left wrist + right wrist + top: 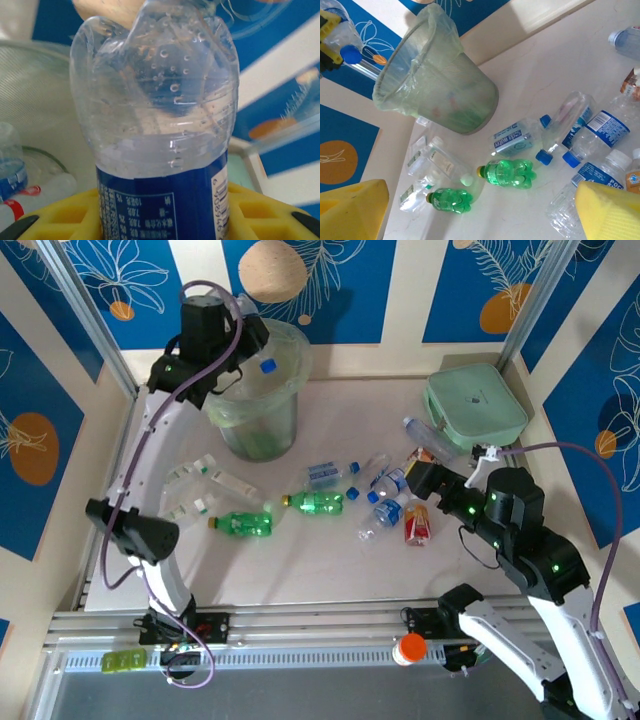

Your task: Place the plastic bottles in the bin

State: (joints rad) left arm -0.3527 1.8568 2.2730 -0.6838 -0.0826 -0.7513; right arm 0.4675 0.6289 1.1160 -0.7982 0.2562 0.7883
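Action at the bin (265, 430): the left claw (162, 207) pinches a clear bottle (155, 100) round its dark blue label, yellow fingers (55, 217) pressed in on either side, the dimpled base pointing up at the wrist camera. From above, that bottle's blue cap (268, 366) hangs over the bin's open mouth, and the bin itself stands at eleven o'clock on the worktop (300, 570), thin liner folded over its flared rim. Over at three o'clock the right claw (425, 478) is spread wide, gripping nothing, just beside a cluster of blue-capped clear bottles (388, 495) lying on their sides. A red-labelled item (417, 525) lies at that cluster's five o'clock; what it is I cannot tell. Near the middle, a green bottle (318, 502) lies flat with its yellow cap toward nine o'clock, and a second green bottle (242, 524) lies at its eight o'clock. A blue-labelled clear bottle (325, 474) rests just at twelve o'clock of the first green one. Clear bottles lie at nine o'clock, and a mint-green case (475, 405) sits at two o'clock, another clear bottle (420, 430) against its edge.
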